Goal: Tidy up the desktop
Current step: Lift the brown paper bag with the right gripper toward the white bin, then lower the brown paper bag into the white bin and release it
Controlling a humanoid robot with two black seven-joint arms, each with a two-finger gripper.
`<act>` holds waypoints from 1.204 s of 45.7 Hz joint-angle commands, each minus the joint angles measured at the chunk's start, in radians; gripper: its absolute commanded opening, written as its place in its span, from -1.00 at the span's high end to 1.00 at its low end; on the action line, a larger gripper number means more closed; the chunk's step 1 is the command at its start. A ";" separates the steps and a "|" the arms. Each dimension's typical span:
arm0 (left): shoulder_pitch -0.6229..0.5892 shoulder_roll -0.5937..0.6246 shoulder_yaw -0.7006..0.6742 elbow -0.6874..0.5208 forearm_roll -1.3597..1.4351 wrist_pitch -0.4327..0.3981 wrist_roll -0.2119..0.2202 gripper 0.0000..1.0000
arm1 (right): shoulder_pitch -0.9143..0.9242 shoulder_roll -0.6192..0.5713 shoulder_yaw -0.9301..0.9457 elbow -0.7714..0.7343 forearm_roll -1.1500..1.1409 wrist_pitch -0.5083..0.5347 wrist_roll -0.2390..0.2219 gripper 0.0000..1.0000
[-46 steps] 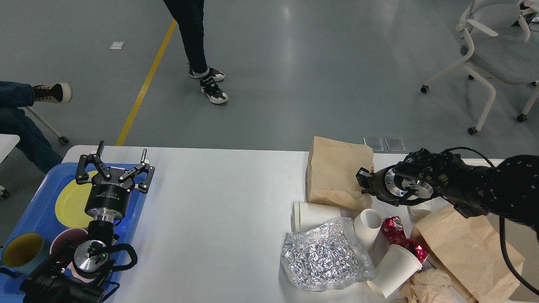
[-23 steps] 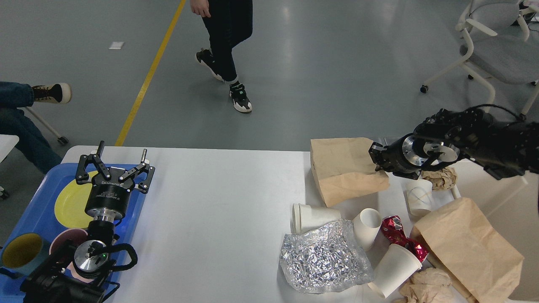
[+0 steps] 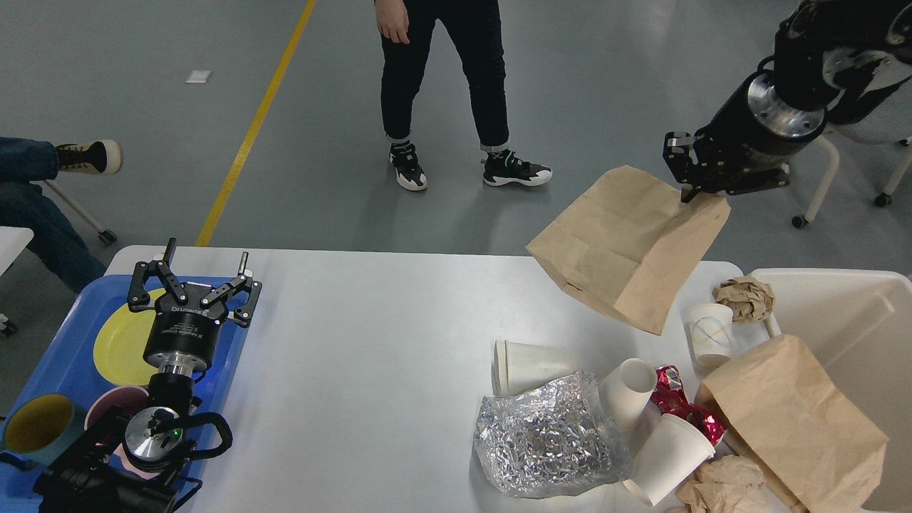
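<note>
Our right gripper (image 3: 685, 187) pinched a paper bag (image 3: 630, 246) by its top corner, hanging clear above the desktop (image 3: 370, 342); our left gripper (image 3: 194, 281) stood open over the tray (image 3: 43, 356). We judged the bag light, limp and tearable, so an edge pinch suited.

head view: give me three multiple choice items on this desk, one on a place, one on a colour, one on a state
1. Where is the blue tray?
A. left end of the desktop
B. right end
C. on the floor

2. What colour is the plate on the tray?
A. red
B. yellow
C. black

3. The right gripper is
A. open and empty
B. shut on the paper bag
C. resting on the foil

Answers: 1 A, the tray sits at the left edge; 2 B, the plate is yellow; 3 B, the bag hangs lifted from it.
</note>
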 commanded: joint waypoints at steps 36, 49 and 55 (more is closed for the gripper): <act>0.000 0.000 0.000 0.000 0.000 0.001 0.000 -0.93 | 0.136 -0.456 -0.334 0.147 -0.324 -0.125 -0.005 1.00; 0.000 0.000 0.000 0.000 0.000 0.001 0.000 -0.93 | -0.412 -0.608 -0.170 -0.175 -0.320 -0.500 -0.003 1.00; 0.000 0.000 0.000 0.000 0.000 0.001 0.000 -0.93 | -0.747 -0.608 0.005 -0.396 -0.275 -0.555 -0.002 1.00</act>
